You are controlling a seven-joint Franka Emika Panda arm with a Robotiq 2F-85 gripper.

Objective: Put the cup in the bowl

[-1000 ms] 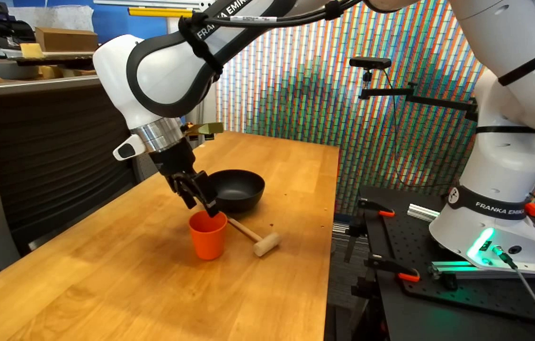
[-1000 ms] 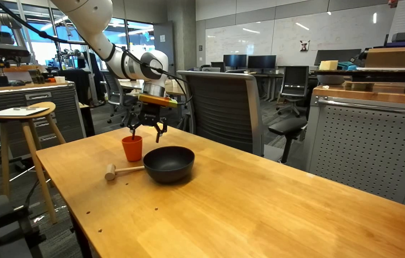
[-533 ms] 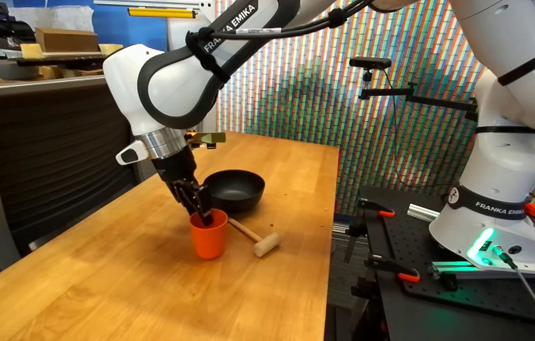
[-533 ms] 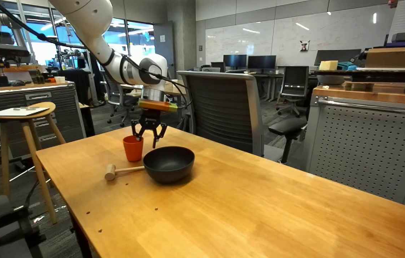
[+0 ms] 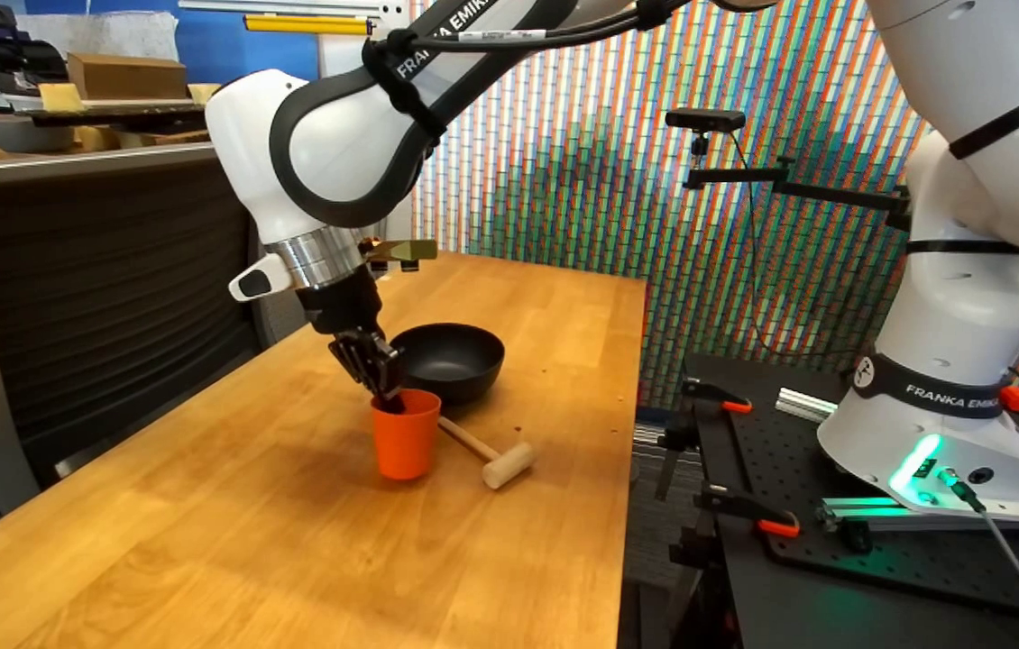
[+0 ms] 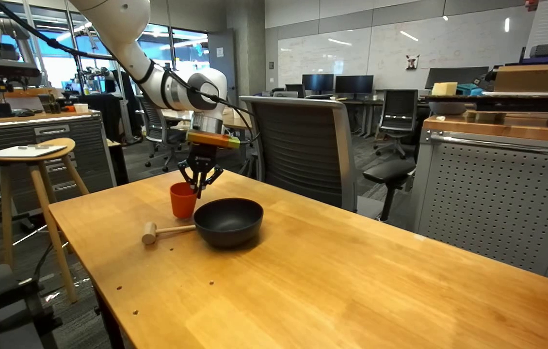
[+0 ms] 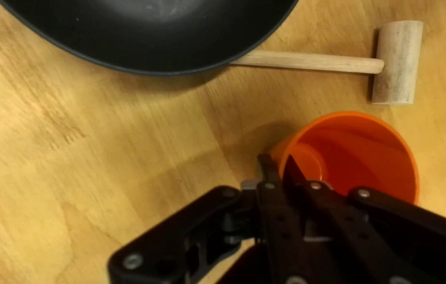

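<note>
The orange cup [image 5: 407, 442] is just beside the bowl [image 6: 228, 236], a strip of table [image 6: 332, 281] between their rims. I see the gripper [image 7: 277, 159] clamped on the cup's wall, one jaw inside, one outside. The mallet [image 7: 349, 64] reaches under the bowl's rim, handle first; past the bowl, away from the cup, the table stretches wide.

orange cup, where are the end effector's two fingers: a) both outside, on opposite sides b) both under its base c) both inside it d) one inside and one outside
d: in the wrist view the end effector is closed across the near wall of the cup, one finger inside the rim and the other outside it.
</note>
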